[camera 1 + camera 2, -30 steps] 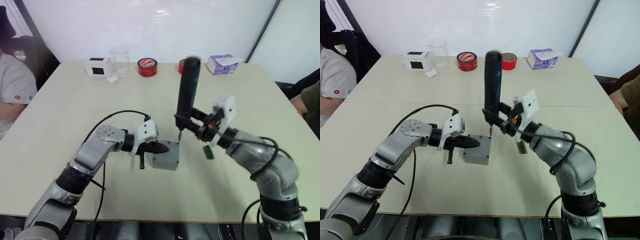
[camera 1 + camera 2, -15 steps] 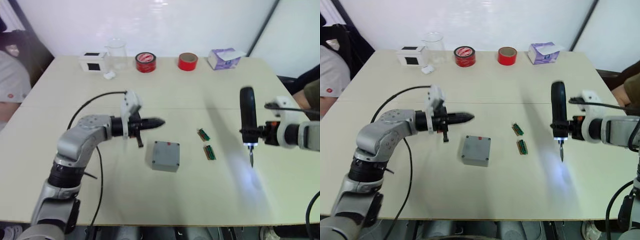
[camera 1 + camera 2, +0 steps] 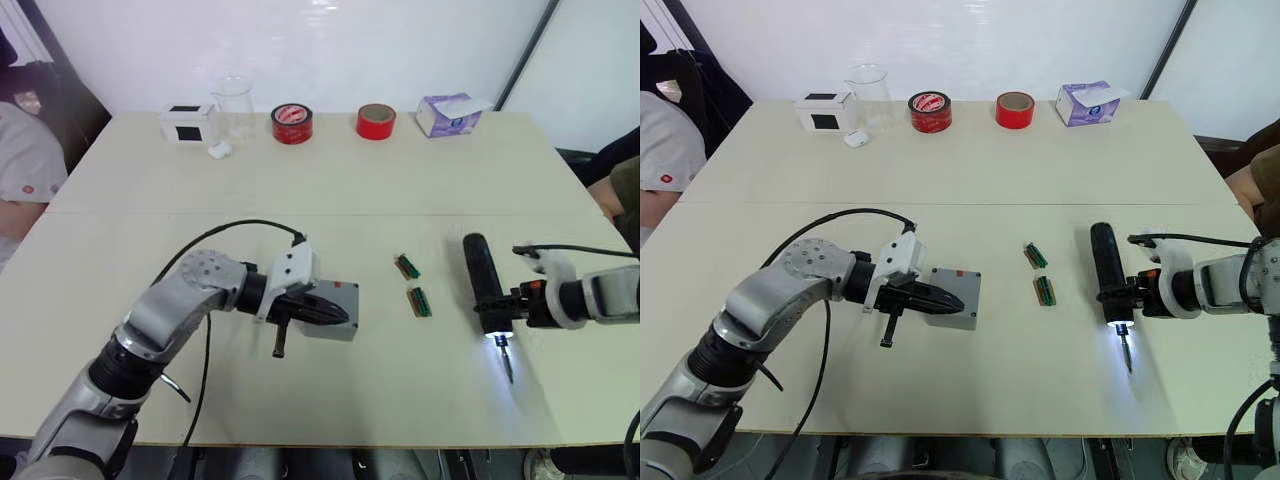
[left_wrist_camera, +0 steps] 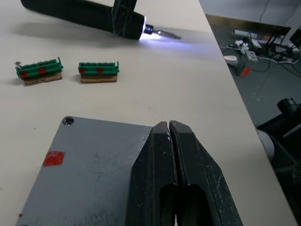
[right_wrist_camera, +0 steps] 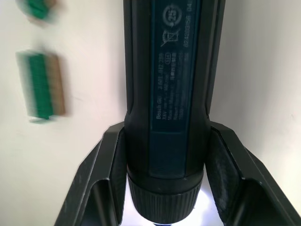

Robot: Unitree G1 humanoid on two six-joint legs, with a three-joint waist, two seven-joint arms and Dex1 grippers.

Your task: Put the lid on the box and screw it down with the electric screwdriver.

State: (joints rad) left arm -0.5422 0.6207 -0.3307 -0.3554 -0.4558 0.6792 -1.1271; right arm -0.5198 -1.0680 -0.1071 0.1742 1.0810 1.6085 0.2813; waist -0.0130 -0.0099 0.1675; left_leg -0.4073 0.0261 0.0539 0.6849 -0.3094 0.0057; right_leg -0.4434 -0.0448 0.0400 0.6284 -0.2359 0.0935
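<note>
While the left hand (image 4: 169, 141) hovers above the lid (image 4: 89, 174) with its two fingers pressed flat together, the grey lid with its red mark covers the box (image 3: 952, 297) near the middle of the counter (image 3: 970, 160). Over on the right, the right hand (image 5: 162, 155) is clamping the electric screwdriver (image 3: 1106, 274) low over the counter, tip light glowing. Two little green terminal blocks (image 3: 1040, 275) lie between box and screwdriver.
</note>
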